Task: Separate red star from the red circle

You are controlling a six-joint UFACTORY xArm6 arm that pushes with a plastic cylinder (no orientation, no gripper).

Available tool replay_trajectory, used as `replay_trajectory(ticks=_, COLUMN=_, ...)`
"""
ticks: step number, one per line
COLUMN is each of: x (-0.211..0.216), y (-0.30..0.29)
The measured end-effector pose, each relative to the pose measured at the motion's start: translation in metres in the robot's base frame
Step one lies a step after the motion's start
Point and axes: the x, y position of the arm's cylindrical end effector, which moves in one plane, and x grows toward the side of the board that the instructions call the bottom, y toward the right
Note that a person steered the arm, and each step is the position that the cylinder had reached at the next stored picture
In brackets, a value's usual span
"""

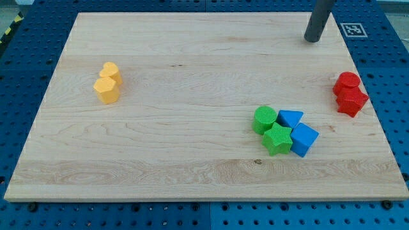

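Robotics lab bench, tabletop pushing rig.

A lab/test setup is indicated, not a home or shop: a bare wood board (192, 64) is laid on a blue perforated base (390, 64) w/ a regular hole grid, as used for fixtures. A printed black-and-white marker tag (353, 29) is fixed at the view's top right, beside a dark rod (317, 20). Yellow-black hazard tape (7, 32) is seen at the top left edge. Small plastic test blocks, e.g. the yellow pair (107, 83), are set out on the board.
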Motion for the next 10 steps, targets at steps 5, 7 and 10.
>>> replay_trajectory(ticks=5, x=0.136, y=0.118)
replay_trajectory(ticks=7, x=0.185, y=0.097)
replay_trajectory(ticks=10, x=0.181, y=-0.075)
